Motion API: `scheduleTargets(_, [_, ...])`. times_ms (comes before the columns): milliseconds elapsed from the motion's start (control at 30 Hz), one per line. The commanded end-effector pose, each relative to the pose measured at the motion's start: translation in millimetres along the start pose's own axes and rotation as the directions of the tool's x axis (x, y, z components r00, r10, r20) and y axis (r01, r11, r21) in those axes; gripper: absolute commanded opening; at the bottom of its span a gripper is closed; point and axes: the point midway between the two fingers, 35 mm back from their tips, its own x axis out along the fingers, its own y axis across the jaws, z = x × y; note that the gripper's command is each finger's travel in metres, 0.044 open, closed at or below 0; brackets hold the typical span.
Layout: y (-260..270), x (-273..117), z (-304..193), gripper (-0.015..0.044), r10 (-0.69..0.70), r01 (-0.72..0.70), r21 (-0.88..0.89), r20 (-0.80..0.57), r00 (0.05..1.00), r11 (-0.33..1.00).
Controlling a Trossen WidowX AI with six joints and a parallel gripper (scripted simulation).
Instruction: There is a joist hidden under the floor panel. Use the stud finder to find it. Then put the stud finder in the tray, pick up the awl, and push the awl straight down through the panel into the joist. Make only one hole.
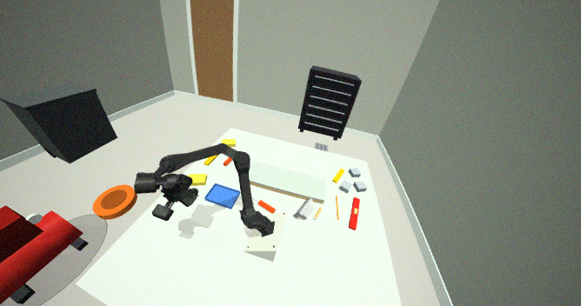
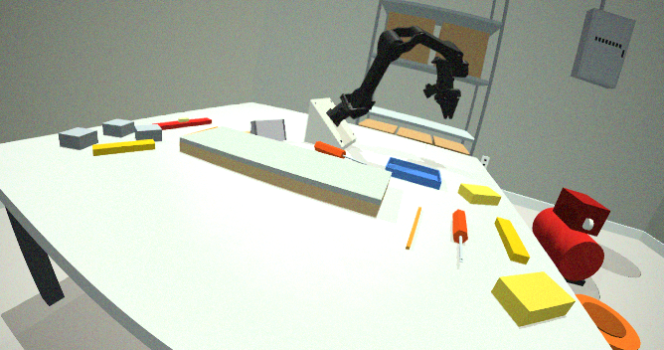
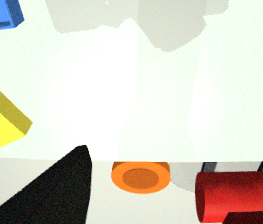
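Observation:
The floor panel (image 1: pixel 287 180) (image 2: pixel 285 167) is a long pale slab on a wooden base. The blue tray (image 1: pixel 217 202) (image 2: pixel 414 177) (image 3: pixel 16 12) looks empty. An orange-handled tool with a thin metal shaft (image 1: pixel 266 206) (image 2: pixel 330 149), which looks like the awl, lies between the tray and the arm's base. I cannot tell for certain which object is the stud finder; a yellow block (image 1: pixel 198 179) (image 2: pixel 479 194) lies beside the tray and a grey angular piece (image 1: pixel 303 209) (image 2: pixel 268 129) stands beyond the arm's base. My gripper (image 1: pixel 176 206) (image 2: pixel 438 102) (image 3: pixel 183 139) is open and empty, above the table edge side.
A second orange-handled tool (image 2: pixel 460 226), a pencil (image 2: pixel 414 228) and yellow blocks (image 2: pixel 512 240) (image 2: pixel 534 298) lie past the panel's tray-side end. Grey blocks (image 1: pixel 354 172) (image 2: pixel 79 138) and a red level (image 1: pixel 355 214) (image 2: pixel 189 123) lie toward the opposite side. The arm stands on a pale base (image 1: pixel 263 245).

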Motion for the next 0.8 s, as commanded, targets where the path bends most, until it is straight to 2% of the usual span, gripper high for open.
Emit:
scheduleTargets(0, [0.2, 0.5, 0.0, 0.0426, 0.002, -0.002, 0.003, 0.001, 1.000, 1.000])
scheduleTargets(133, [5.8, 12.3, -0.8, 0.0440, 0.051, -0.053, 0.067, 0.028, 0.998, 0.996])
scheduleTargets(400, [42.6, 60.5, -0.3, 0.0440, 0.237, -0.272, 0.316, 0.148, 0.960, 0.909])
scheduleTargets(633, [92.4, 100.1, 8.9, 0.0440, 0.368, -0.455, 0.506, 0.267, 0.891, 0.733])
scheduleTargets(767, [133.4, 121.3, 21.1, 0.0440, 0.434, -0.554, 0.606, 0.350, 0.830, 0.571])
